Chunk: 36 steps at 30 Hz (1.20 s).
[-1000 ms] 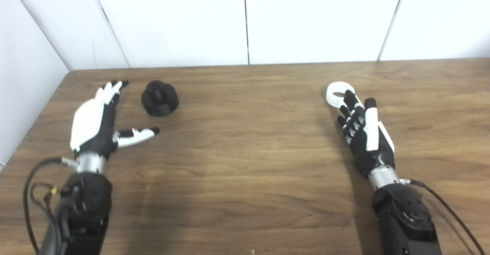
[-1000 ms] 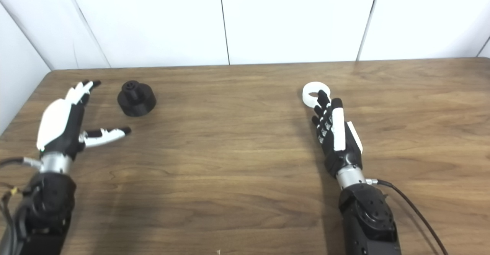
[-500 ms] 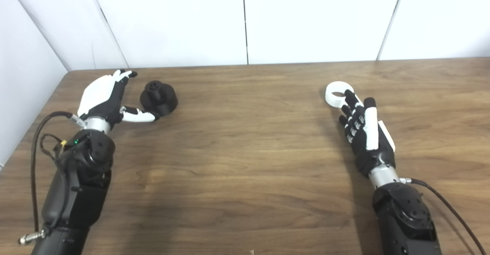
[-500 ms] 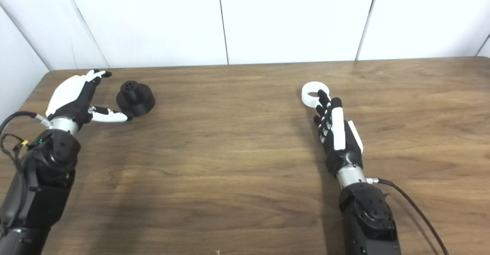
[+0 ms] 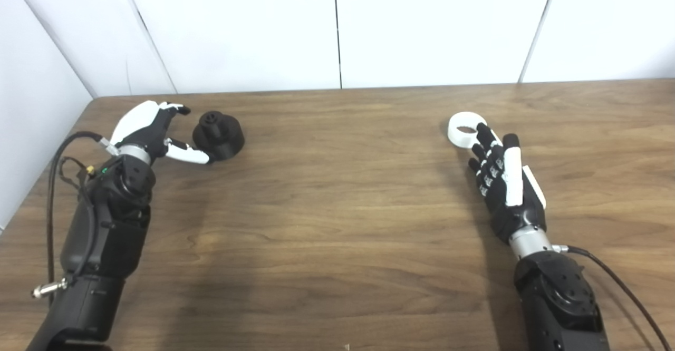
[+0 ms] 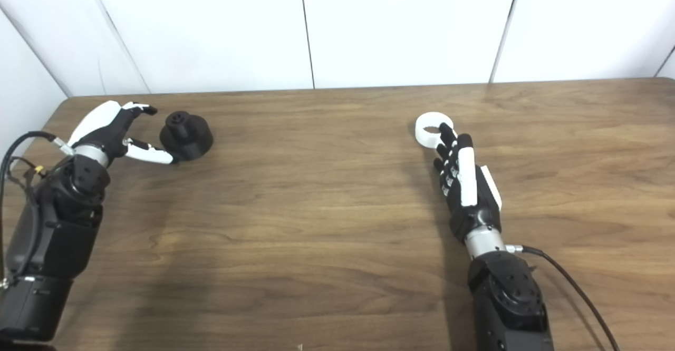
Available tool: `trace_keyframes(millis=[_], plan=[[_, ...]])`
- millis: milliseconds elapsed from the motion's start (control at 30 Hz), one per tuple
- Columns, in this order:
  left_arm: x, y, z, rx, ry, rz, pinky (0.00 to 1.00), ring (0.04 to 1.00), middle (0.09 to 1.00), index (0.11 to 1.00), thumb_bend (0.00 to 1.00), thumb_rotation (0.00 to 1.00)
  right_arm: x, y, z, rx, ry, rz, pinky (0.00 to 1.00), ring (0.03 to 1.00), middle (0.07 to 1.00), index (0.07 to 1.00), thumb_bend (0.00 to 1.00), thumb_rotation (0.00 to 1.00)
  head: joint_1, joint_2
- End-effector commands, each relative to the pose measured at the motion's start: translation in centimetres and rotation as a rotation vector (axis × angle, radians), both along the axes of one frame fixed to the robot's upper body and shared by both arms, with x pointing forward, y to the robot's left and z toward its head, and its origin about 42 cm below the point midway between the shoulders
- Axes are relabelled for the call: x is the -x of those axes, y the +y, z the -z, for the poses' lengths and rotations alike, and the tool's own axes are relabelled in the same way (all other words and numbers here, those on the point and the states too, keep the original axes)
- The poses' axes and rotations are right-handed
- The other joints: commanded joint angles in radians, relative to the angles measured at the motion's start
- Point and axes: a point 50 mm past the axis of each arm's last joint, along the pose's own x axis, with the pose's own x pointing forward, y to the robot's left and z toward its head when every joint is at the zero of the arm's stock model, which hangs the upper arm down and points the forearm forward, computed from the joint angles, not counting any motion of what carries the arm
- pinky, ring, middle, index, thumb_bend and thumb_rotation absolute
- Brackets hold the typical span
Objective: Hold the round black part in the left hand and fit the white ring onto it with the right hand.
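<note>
The round black part (image 5: 218,135) stands upright on the wooden table (image 5: 337,208) at the far left, with a small hub on top. My left hand (image 5: 152,132) is open just to its left; the thumb lies low beside the part's near edge and the fingers curve above its far side, with a gap between them and the part. The white ring (image 5: 464,128) lies flat at the right. My right hand (image 5: 503,179) hovers open just behind it, fingers stretched out, the tips reaching toward the ring's near rim.
White wall panels (image 5: 337,24) stand along the table's far edge, and another wall closes the left side. A black cable (image 5: 622,288) trails from the right wrist, and cables (image 5: 58,156) loop off the left forearm.
My left arm has reached forward to the black part, and the hand now cups around its left side. The right hand and the white ring have stayed where they were.
</note>
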Motion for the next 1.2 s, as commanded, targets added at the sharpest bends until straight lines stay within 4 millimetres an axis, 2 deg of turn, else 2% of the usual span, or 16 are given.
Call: trace_keyframes(millis=[0,400,767,1167], plan=[[-1.1,1.3,-3.6,-0.051,-0.085,-0.028,0.98,1.0,0.997,0.843,1.0,0.21,-0.7,0.2,-2.3,0.0,-0.103,-0.009,1.0,1.0,1.0,0.958,0.67,1.0,0.003,0.002],[-1.4,1.5,-3.2,-0.067,-0.065,-0.032,0.99,1.0,1.0,0.836,1.0,0.2,-0.7,0.0,-2.6,0.007,-0.102,-0.01,1.0,1.0,0.997,0.959,0.66,1.0,0.005,0.005],[-1.6,0.5,-2.8,-0.074,-0.062,-0.015,1.0,1.0,1.0,0.846,1.0,0.23,-0.5,0.0,-2.7,-0.007,-0.096,-0.01,1.0,1.0,0.994,0.954,0.67,1.0,-0.001,0.006],[-1.6,-0.3,-2.5,-0.048,-0.077,0.01,1.0,1.0,1.0,0.85,0.98,0.21,-0.2,0.0,-2.6,-0.002,-0.084,-0.003,1.0,1.0,0.985,0.947,0.67,1.0,-0.006,0.01]])
